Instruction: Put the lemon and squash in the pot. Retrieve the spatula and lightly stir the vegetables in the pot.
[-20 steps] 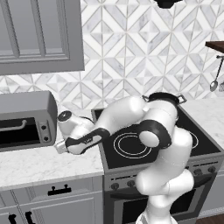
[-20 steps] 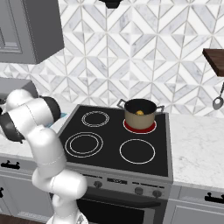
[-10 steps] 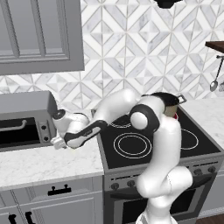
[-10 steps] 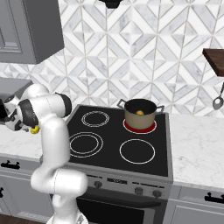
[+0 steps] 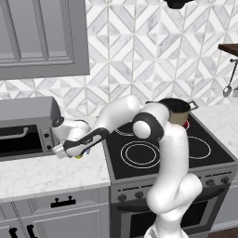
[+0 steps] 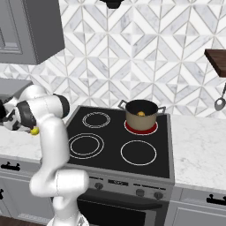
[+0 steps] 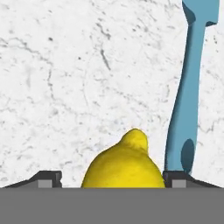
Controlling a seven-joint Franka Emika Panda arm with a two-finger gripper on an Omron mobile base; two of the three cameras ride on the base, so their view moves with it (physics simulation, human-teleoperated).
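The lemon (image 7: 124,162) is being straddled by the hand (image 7: 113,177), its 2 fingers not yet clenched on it; the spatula (image 7: 191,83) is lying just beside, lengthwise on the desk (image 7: 65,78).

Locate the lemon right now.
The lemon lies on the white marble counter left of the stove, between the open jaws in the hand view, with the spatula right beside it.
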